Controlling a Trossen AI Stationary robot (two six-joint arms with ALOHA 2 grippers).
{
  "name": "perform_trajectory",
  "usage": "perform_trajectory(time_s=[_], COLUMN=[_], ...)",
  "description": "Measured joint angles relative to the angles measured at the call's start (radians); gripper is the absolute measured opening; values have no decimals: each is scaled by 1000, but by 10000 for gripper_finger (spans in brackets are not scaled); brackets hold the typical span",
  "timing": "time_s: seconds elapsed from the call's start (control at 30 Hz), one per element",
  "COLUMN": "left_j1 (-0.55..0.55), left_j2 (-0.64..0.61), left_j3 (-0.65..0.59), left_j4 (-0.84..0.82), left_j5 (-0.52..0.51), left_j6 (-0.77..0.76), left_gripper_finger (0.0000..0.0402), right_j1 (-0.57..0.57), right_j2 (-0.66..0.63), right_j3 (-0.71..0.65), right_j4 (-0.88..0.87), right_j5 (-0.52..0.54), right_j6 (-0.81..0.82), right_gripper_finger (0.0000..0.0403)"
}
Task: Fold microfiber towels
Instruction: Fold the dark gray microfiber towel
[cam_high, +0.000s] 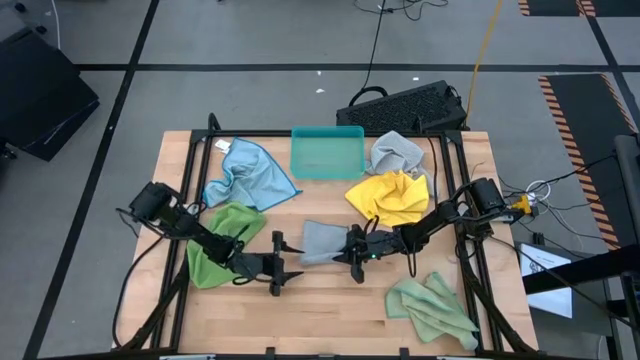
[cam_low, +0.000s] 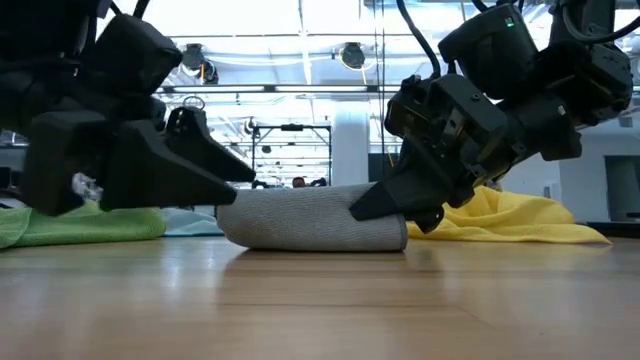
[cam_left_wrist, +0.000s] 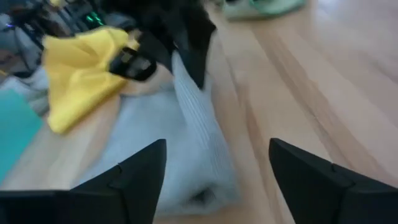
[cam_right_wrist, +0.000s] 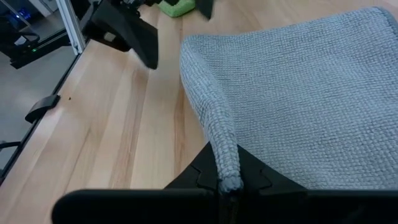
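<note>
A grey microfiber towel (cam_high: 322, 243) lies folded over in the middle of the table, its rounded fold toward the near edge (cam_low: 310, 220). My right gripper (cam_high: 353, 250) is shut on its right edge. My left gripper (cam_high: 277, 263) stands open just left of the towel, low over the wood and pointing at it. In the left wrist view its fingers (cam_left_wrist: 140, 177) stand to either side of the towel's near left corner (cam_left_wrist: 199, 186); I see no touch. Light blue (cam_high: 250, 175), green (cam_high: 225, 245), yellow (cam_high: 390, 197), grey (cam_high: 397, 152) and pale green (cam_high: 435, 310) towels lie crumpled around it. My right gripper pinches a raised ridge of the grey towel's right edge (cam_right_wrist: 224, 165) between its two shut fingers. It comes from the table's right, slanting down. One layer or several, I cannot tell. The ridge rises a little into the fingers, and the rest of the towel lies flat on the table.
A teal plastic tray (cam_high: 327, 152) stands at the far middle of the table, and a black case with a handle lies beyond the far edge. Black frame rails (cam_high: 175, 215) run along the table's sides. Bare wood (cam_high: 330, 310) shows near the front edge.
</note>
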Motion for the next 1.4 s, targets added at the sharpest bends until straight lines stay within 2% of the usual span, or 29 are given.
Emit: perform_trajectory(time_s=[0.17, 0.33, 0.5, 0.63, 0.83, 0.87, 1.03, 1.17, 1.4], left_j1=[13, 37, 64, 82, 86, 86, 86, 87, 96], left_j2=[1, 1, 1, 1, 1, 1, -23, -60, -80], left_j3=[-1, 2, 2, 2, 2, 2, 3, 3, 3], left_j4=[-46, -42, -44, -44, -43, -43, -41, -49, -62], left_j5=[-2, 19, 70, 70, 74, 82, 124, 157, 228], left_j6=[-8, 48, 70, 72, 73, 64, -34, -127, -266], left_gripper_finger=[263, 256, 220, 161, 25, 15, 17, 7, 10], right_j1=[0, 0, 0, 0, 6, 9, 33, 69, 157], right_j2=[0, 0, 0, 0, 0, 0, 0, -4, -33], right_j3=[0, 0, 0, 0, 0, 0, 0, 0, 0], right_j4=[2, 2, 2, 2, 2, 2, 20, 61, 44], right_j5=[0, 0, 0, 0, -4, -5, 20, 78, 297], right_j6=[-2, -2, 2, 1, -8, -11, -42, -113, -256], right_gripper_finger=[11, 11, 11, 11, 11, 11, 31, 78, 163])
